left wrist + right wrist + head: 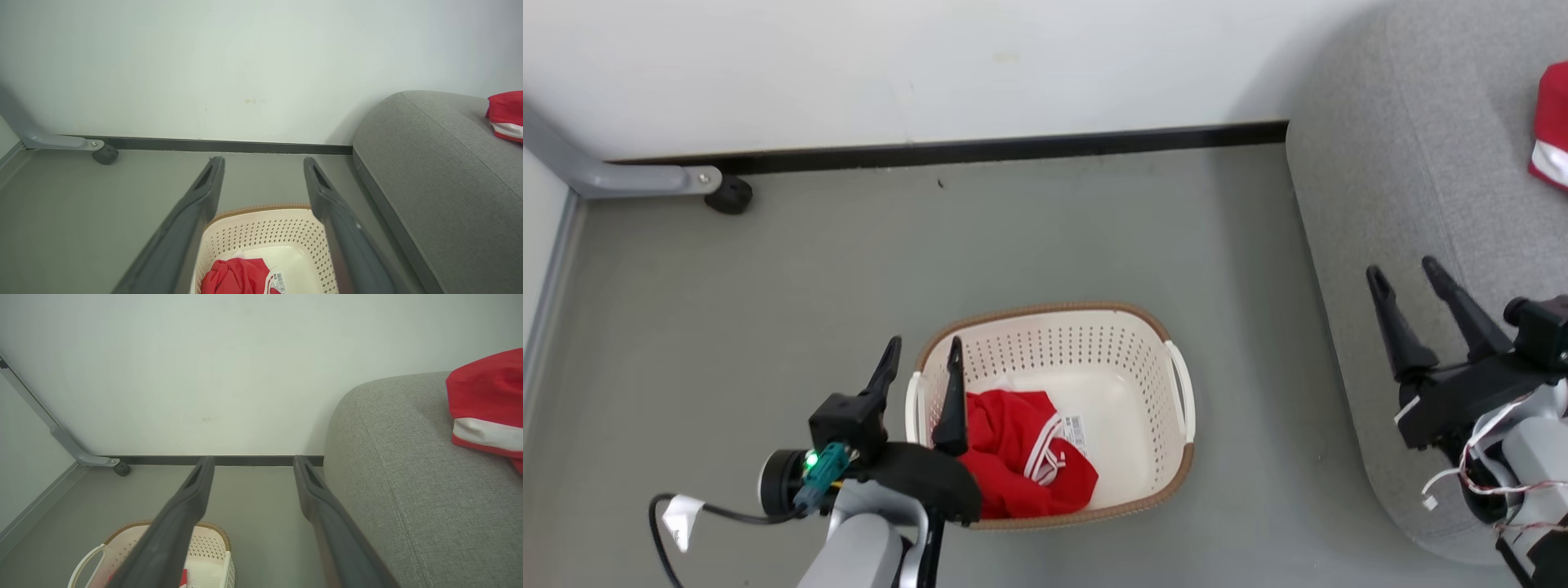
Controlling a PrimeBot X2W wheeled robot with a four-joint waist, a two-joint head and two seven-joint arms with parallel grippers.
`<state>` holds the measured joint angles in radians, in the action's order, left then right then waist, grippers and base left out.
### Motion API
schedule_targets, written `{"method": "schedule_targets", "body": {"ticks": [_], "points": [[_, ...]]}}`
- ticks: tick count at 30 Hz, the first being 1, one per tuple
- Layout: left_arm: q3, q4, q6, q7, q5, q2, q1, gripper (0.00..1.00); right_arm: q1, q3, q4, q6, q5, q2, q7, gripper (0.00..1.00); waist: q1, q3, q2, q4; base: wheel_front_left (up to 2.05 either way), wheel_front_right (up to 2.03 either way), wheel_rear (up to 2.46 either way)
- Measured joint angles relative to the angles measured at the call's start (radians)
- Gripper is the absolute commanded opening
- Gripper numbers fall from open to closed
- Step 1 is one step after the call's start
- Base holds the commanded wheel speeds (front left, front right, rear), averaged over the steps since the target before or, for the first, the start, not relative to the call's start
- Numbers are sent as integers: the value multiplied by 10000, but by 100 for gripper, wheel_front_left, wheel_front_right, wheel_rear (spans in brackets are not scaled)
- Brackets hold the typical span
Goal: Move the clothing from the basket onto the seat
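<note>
while left claw (924, 343) and right claw (1404, 269) gape, crumpled red white-trimmed clothing (1006, 457) sits in basket (1086, 347).

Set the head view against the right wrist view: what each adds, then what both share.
Head view adds: the open left pincer over the basket's left rim, and the label sticker beside the red garment inside. Right wrist view adds: stitching along the seat's seam. Both: basket, seat, a second red garment lying on the seat, the open right pincer, the caster.
</note>
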<state>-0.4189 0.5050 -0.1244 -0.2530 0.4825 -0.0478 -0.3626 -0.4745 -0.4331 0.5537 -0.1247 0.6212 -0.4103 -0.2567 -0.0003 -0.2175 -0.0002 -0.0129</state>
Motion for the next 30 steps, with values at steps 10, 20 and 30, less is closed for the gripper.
{"method": "schedule_targets", "body": {"ticks": [10, 20, 30], "points": [[1419, -334, 0, 2, -499, -186, 1236, 100, 1030, 61, -775, 115, -487, 502, 2, 100, 1, 1001, 0, -28, 0, 0, 0], [2228, -901, 0, 2, -1375, -265, 2165, 100, 1915, 290, -1360, 470, -832, 786, 2, 100, 3, 1463, 1, 226, 0, 0, 0], [2420, -1375, 0, 2, -2050, -259, 2961, 100, 2528, 566, -1753, 773, -1289, 844, 2, 100, 2, 1668, 1, 369, 0, 0, 0]]}}
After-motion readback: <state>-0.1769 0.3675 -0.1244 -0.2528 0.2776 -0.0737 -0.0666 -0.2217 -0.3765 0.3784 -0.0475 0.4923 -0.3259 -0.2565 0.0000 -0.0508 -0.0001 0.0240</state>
